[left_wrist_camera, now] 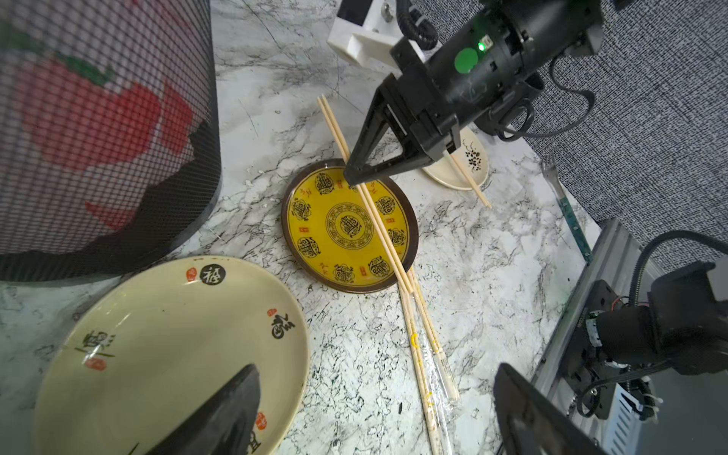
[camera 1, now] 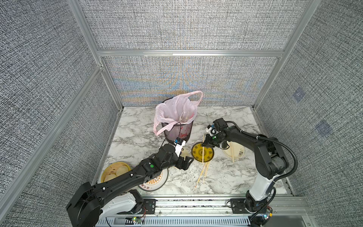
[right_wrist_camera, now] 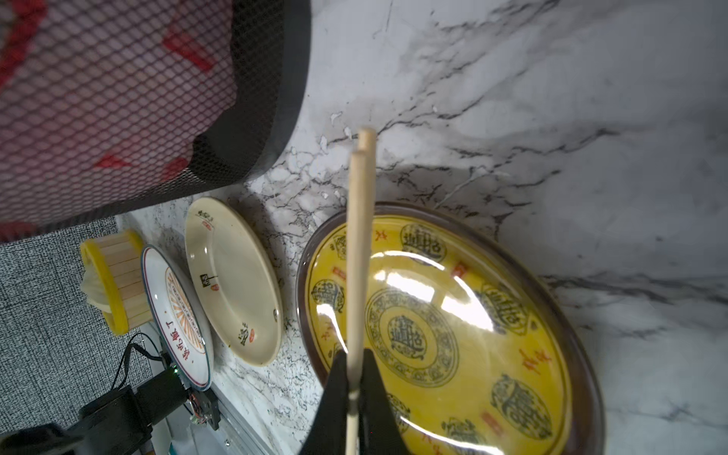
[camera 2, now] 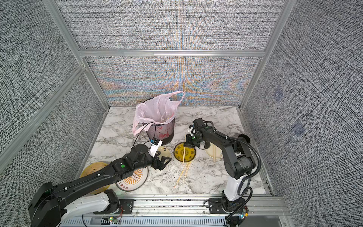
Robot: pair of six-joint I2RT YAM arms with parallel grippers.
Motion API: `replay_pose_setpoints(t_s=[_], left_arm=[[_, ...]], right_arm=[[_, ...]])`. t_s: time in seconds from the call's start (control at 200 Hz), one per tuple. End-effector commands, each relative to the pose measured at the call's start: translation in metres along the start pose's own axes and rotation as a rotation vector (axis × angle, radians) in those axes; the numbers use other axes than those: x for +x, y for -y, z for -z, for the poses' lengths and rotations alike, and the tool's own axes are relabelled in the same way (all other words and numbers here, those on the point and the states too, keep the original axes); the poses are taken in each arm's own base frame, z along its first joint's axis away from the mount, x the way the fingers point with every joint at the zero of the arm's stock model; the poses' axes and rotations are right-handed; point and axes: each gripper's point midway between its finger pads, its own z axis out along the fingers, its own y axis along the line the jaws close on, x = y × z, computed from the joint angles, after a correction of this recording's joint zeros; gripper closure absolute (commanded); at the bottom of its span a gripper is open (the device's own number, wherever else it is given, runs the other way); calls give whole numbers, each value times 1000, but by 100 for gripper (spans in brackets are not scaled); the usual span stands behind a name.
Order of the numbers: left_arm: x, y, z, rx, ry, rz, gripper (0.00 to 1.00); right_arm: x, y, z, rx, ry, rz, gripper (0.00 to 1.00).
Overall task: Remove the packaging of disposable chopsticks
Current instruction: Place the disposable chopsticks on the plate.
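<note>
My right gripper [camera 1: 204, 144] [right_wrist_camera: 354, 356] is shut on a bare pair of disposable chopsticks [left_wrist_camera: 380, 224] [right_wrist_camera: 359, 236]. That pair runs across the yellow patterned plate [camera 1: 197, 151] [left_wrist_camera: 311, 244]. Near the front of the table lie more chopsticks [camera 1: 202, 175], still in their clear packaging [left_wrist_camera: 435, 378] with small orange print. Their far ends touch the yellow plate's near rim. My left gripper [camera 1: 186, 163] [left_wrist_camera: 374, 368] hangs open to the left of them, beside a cream plate [left_wrist_camera: 157, 335], with nothing between its fingers. Another bare pair [camera 1: 232, 153] lies on a cream plate [camera 1: 238, 155] under the right arm.
A black mesh bin [camera 1: 177, 135] lined with a pink bag [camera 1: 176, 110] stands at the back, behind the plates. A sunburst plate [camera 1: 157, 182] and a yellow bamboo steamer [camera 1: 110, 171] sit at the front left under my left arm. A fork [left_wrist_camera: 559, 189] lies by the right wall.
</note>
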Motion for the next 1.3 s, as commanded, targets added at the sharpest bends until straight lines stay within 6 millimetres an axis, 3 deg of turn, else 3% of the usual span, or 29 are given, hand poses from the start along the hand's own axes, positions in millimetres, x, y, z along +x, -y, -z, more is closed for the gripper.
replay_pose_setpoints(t_s=[0.0, 0.39, 0.621, 0.776, 1.296], left_arm=[[-3, 4, -2, 23, 34, -2, 8], [2, 8, -15, 54, 30, 6, 8], [4, 15, -26, 88, 9, 1, 8], [3, 14, -24, 80, 23, -7, 8], [5, 8, -16, 55, 36, -16, 8]], right_arm=[[14, 11, -5, 42, -75, -28, 100], [10, 26, -14, 62, -97, -53, 98], [9, 33, -17, 87, -99, -56, 87], [9, 33, -15, 93, -94, -54, 79], [13, 44, -5, 290, -67, -10, 79]])
